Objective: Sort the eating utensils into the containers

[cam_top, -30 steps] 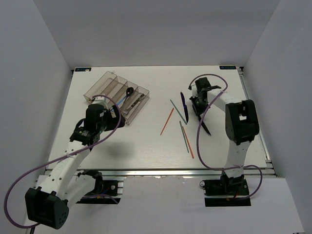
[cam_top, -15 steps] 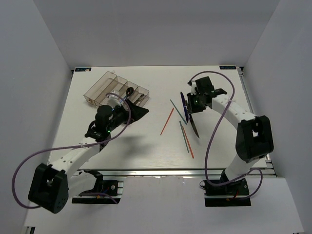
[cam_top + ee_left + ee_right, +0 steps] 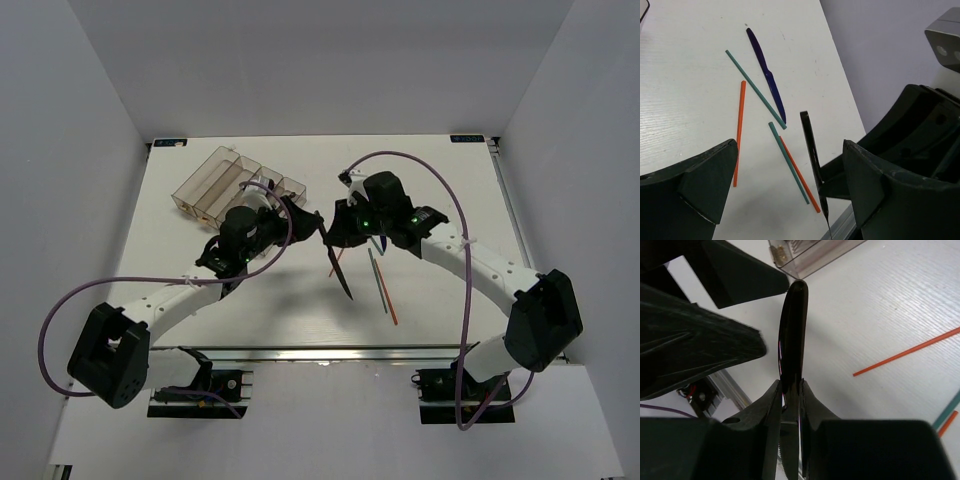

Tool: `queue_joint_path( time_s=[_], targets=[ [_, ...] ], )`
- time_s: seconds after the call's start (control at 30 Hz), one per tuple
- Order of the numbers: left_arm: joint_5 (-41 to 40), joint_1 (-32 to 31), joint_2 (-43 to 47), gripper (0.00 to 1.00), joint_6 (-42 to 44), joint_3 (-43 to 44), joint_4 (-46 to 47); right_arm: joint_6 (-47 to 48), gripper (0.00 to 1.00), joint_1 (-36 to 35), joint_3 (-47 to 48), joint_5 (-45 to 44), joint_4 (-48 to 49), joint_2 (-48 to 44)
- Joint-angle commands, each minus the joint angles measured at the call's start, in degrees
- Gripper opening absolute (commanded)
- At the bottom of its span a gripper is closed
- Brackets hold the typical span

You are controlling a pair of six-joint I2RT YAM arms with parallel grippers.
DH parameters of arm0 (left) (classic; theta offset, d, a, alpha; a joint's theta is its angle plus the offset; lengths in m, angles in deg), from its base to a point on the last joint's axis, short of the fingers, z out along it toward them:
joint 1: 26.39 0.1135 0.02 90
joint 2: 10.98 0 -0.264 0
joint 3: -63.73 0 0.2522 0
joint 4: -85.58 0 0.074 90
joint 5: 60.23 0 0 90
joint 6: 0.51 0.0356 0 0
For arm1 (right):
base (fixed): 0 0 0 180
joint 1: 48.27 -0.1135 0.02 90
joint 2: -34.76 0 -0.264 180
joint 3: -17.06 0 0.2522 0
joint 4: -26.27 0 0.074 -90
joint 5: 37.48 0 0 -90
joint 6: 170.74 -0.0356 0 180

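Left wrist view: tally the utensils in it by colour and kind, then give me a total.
Orange chopsticks: 2
Green chopsticks: 2
Blue knife: 1
Dark knife, gripped by the right gripper: 1
Total: 6

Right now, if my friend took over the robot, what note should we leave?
Right pincer: shut on the black knife, held above the table.
Left pincer: open, empty, facing that knife.
Lying on the table: blue knife, two green chopsticks, two orange chopsticks.
Tray: far left, partly hidden by the left arm, so what's done is unclear.
Left: all these still need sorting.
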Motion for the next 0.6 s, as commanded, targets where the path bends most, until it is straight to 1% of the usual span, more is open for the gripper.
queue_joint_path(
  time_s=[0.0, 0.17, 0.2, 0.27, 0.33, 0.37, 0.4, 0.47, 0.5, 0.53, 0.57],
  targets=[
    [-2.0, 0.0, 1.4, 0.94, 2.1, 1.4, -1.5, -2.5, 0.00, -1.8, 0.8, 2.5, 5.2, -1.1],
    [-1.5, 0.0, 1.2, 0.85, 1.8, 1.3, -0.7, -2.4, 0.00, -3.6, 2.0, 1.6, 4.8, -0.6],
    [-0.8, 0.0, 0.9, 0.80, 1.5, 1.6, -0.9, -2.4, 0.00, -3.7, 2.0, 1.6, 4.8, -0.5],
    [0.3, 0.0, 0.0, 0.73, 0.6, 1.8, -0.7, -2.7, 0.00, -3.7, 2.0, 0.4, 5.6, -0.4],
    [2.2, 0.0, -0.5, 0.62, -0.8, 1.5, 1.0, -3.1, 0.00, -3.7, 2.6, -0.2, 6.2, 0.1],
    [3.0, 0.0, -0.9, 0.56, -1.5, 1.1, 2.7, -3.2, 0.00, -3.7, 3.7, 0.0, 6.1, 1.0],
    [3.9, 0.0, -1.4, 0.39, -2.1, 1.1, 3.3, -3.3, 0.00, -3.7, 4.3, 0.2, 6.0, 1.5],
    [6.1, 0.0, -2.1, 0.24, -3.2, 1.2, 4.1, -3.6, 0.00, -3.8, 5.0, 0.9, 6.9, 2.2],
    [6.8, 0.0, -3.0, 0.14, -3.4, 1.8, 4.6, -3.8, 0.00, -3.9, 5.2, 1.0, 7.7, 2.2],
    [8.2, 0.0, -3.6, 0.01, -3.0, 2.4, 4.6, -4.2, 0.00, -3.9, 5.2, 0.8, 8.3, 2.2],
    [9.1, 0.0, -4.0, 0.00, -2.4, 3.0, 4.7, -4.3, 0.00, -3.7, 5.1, 0.0, 8.7, 1.9]
  ],
)
